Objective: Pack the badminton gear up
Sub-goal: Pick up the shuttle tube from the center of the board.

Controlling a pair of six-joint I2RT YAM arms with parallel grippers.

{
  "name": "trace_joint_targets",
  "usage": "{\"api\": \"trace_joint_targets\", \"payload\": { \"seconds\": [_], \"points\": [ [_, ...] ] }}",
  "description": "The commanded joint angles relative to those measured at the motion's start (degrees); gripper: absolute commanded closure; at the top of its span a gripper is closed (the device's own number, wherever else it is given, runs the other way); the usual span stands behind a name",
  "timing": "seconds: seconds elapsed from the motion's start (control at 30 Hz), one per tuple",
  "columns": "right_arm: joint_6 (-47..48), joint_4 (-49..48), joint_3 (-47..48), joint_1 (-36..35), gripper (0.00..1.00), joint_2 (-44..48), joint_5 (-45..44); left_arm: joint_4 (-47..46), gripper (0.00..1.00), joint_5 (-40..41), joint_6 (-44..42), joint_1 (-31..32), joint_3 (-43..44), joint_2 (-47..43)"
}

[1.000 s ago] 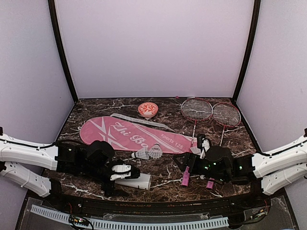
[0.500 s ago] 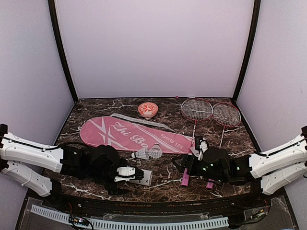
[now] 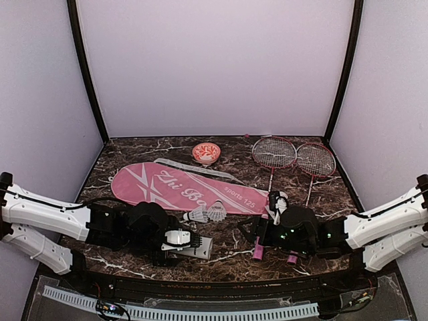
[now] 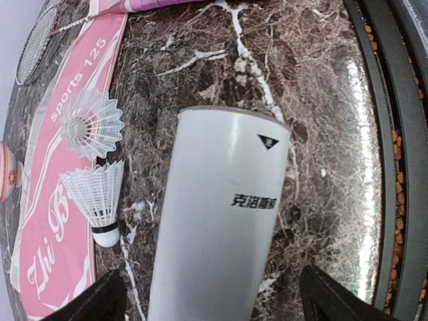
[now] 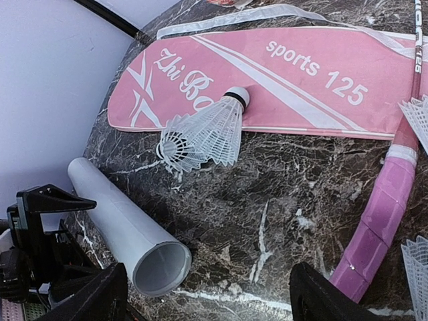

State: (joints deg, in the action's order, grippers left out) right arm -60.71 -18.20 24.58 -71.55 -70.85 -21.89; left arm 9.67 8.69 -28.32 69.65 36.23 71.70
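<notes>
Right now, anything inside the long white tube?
The long white tube shows its open mouth to the right wrist camera. Near the rim there is only bare grey inner wall, with nothing in it. Deeper inside is covered by the tube's own wall, so I cannot tell.

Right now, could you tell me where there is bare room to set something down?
The dark marble table is bare back left, between the small red-and-white bowl and the pink racket cover, and front centre, between the long white tube and the pink racket handles. It is crowded around the white feather shuttlecocks by the cover's near edge.
</notes>
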Motion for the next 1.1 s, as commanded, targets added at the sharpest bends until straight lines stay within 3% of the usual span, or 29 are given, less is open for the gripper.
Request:
{"api": "trace_joint_targets", "payload": {
  "seconds": [0.0,0.2,0.57,0.77,0.9,1.07],
  "points": [
    [0.2,-2.8,2.0,0.3,0.16,-1.3,0.8,-0.7,0.08,4.0,-0.3,0.2,1.3,0.1],
    [0.2,-3.7,2.3,0.3,0.16,-2.3,1.2,-1.4,0.05,1.7,-0.6,0.2,-0.8,-0.2],
    [0.0,-4.6,2.4,0.3,0.16,-3.3,2.3,2.6,0.07,2.1,0.6,0.2,3.1,9.1],
    [-0.4,-5.2,2.1,0.3,0.16,-3.6,2.4,2.2,0.12,-0.1,0.3,0.2,2.2,7.5],
    [-0.4,-5.2,2.0,0.3,0.16,-3.8,2.5,2.2,0.21,-2.3,0.3,0.2,1.8,7.4],
    [-0.5,-5.1,2.0,0.4,0.16,-3.8,2.4,3.0,0.21,-3.7,0.5,0.2,2.2,8.9]
  ]
}}
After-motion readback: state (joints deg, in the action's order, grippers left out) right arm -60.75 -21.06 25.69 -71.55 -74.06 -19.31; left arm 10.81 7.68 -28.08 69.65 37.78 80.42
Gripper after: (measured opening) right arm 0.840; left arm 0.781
